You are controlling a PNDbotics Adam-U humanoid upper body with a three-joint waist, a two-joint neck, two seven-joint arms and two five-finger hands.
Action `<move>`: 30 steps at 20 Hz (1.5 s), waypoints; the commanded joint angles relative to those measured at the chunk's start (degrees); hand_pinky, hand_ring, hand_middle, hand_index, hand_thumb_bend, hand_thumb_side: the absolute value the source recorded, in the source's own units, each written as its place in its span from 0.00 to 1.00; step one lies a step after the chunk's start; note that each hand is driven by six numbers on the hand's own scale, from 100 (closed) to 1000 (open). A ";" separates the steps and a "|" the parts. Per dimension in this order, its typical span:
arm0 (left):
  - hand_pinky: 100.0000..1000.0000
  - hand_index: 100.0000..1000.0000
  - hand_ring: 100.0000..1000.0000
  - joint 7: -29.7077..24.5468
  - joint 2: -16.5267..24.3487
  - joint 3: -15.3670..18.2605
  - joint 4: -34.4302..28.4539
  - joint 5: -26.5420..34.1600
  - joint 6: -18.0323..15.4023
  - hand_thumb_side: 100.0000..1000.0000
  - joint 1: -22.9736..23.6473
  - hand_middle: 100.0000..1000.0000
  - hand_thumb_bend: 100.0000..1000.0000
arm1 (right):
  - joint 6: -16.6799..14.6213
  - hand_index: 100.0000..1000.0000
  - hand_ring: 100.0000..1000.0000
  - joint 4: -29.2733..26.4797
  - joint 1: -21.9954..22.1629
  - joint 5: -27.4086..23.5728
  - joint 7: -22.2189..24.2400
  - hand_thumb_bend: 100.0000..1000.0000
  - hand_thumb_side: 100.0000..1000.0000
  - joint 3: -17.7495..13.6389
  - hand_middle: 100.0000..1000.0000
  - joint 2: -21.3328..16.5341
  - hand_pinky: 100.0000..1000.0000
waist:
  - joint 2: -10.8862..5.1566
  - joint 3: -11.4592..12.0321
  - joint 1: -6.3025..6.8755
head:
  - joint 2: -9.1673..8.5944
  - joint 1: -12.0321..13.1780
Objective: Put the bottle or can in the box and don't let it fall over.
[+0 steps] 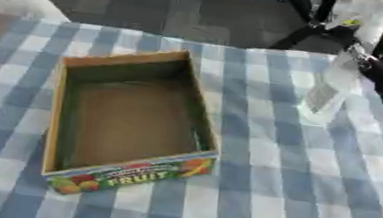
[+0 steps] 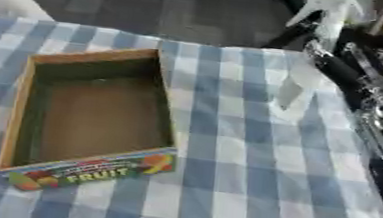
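Standing right of the box [image 1: 132,120] is a clear bottle [image 1: 326,94]. The right hand [image 2: 327,61] touches it; its grip can't be made out.

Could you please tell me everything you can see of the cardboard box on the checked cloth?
The open brown cardboard box is a shallow rectangular tray without a lid, empty inside, with a bare brown floor and darker greenish inner walls. Its near outer wall carries a colourful printed band with pictures of fruit and the word FRUIT. It sits flat, slightly turned, on the blue-and-white checked tablecloth, left of centre. Nothing else touches it; neither hand is near it.
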 commanded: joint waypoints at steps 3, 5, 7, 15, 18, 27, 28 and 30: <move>0.98 0.75 0.42 -0.24 0.78 0.18 -1.21 0.18 -0.09 0.36 -0.44 0.52 0.65 | -0.45 0.85 1.00 -0.29 -1.04 -0.65 0.39 0.00 0.53 -0.28 1.00 -1.25 0.83 | -0.76 0.22 0.00 | -0.98 -0.22; 0.98 0.74 0.42 -0.25 0.74 0.19 -1.21 0.18 -0.07 0.36 -0.43 0.52 0.65 | -0.54 0.83 1.00 -0.07 -0.96 -0.73 0.48 0.00 0.53 -0.29 1.00 -1.16 0.83 | -0.65 0.28 -0.02 | -1.05 -0.18; 0.98 0.74 0.42 -0.26 0.69 0.21 -1.22 0.18 -0.08 0.36 -0.44 0.52 0.65 | -0.64 0.82 1.00 0.21 -0.85 -0.84 0.49 0.00 0.52 -0.30 1.00 -1.05 0.83 | -0.52 0.32 -0.01 | -1.12 -0.14; 0.98 0.74 0.42 -0.33 0.47 0.20 -1.28 0.21 -0.11 0.36 -0.53 0.52 0.65 | -1.78 0.84 1.00 1.24 -0.23 -0.92 1.23 0.00 0.52 -0.21 1.00 -0.61 0.83 | -0.11 0.41 0.16 | -1.33 -0.12; 0.98 0.74 0.42 -0.35 0.45 0.20 -1.28 0.21 -0.11 0.36 -0.53 0.52 0.65 | -2.17 0.84 1.00 1.57 -0.18 -0.87 1.49 0.00 0.52 -0.24 1.00 -0.57 0.83 | -0.08 0.41 0.17 | -1.35 -0.11; 0.98 0.74 0.42 -0.55 0.05 0.14 -1.34 0.28 -0.21 0.36 -0.72 0.52 0.64 | -3.14 0.84 1.00 3.59 0.89 -1.03 1.73 0.00 0.52 -0.30 1.00 -0.05 0.83 | 0.83 0.56 0.59 | -1.65 -0.10; 0.98 0.74 0.42 -0.57 0.02 0.14 -1.34 0.29 -0.22 0.36 -0.73 0.52 0.64 | -3.28 0.84 1.00 3.80 0.94 -0.99 1.78 0.00 0.51 -0.29 1.00 0.03 0.83 | 0.88 0.55 0.62 | -1.64 -0.10; 0.98 0.74 0.42 -0.60 -0.04 0.14 -1.36 0.30 -0.23 0.36 -0.79 0.52 0.64 | -3.52 0.84 1.00 4.16 1.09 -0.72 1.96 0.00 0.51 -0.21 1.00 0.22 0.83 | 1.02 0.49 0.68 | -1.64 -0.08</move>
